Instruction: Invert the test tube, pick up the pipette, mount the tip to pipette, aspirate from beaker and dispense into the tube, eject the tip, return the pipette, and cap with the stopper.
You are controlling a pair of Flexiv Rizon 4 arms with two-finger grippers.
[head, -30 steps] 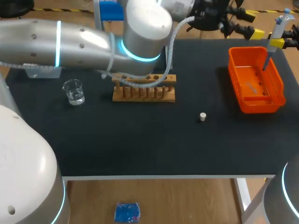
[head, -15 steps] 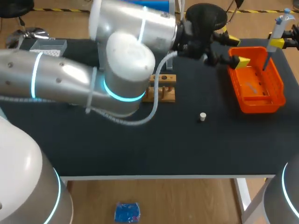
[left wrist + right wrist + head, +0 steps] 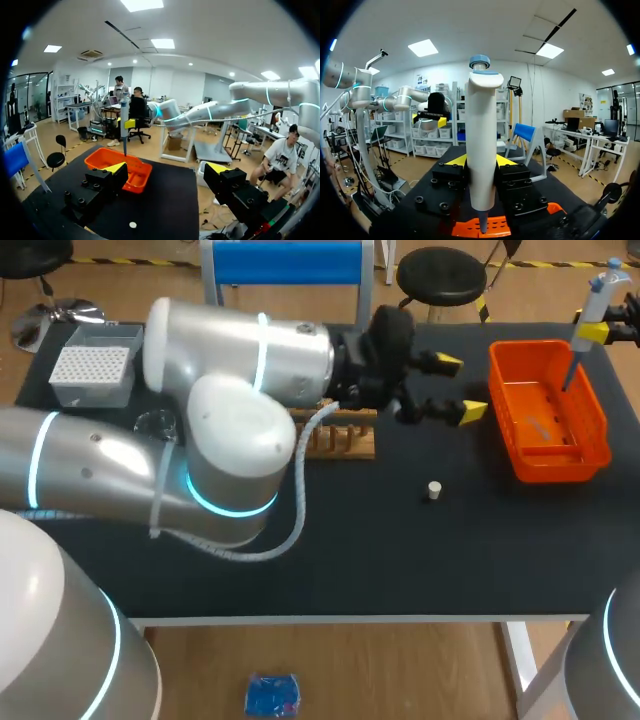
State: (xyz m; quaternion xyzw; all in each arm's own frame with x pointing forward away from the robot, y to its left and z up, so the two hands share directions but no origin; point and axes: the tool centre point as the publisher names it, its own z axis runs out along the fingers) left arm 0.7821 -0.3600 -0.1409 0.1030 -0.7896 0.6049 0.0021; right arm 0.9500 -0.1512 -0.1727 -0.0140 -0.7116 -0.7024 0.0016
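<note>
step: pipette [image 3: 480, 135] return | right gripper [image 3: 480, 161] clamped on pipette above orange bin [image 3: 598, 416] | left gripper [image 3: 458, 386] apart, empty, beside bin | next likely: move left toward rack

Left arm [image 3: 235, 440] blocks rack [image 3: 347, 444], stopper [image 3: 433, 490] stands clear

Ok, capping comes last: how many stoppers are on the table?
1: the stopper lies on the table between rack and tray; the left arm could hide others.
</note>
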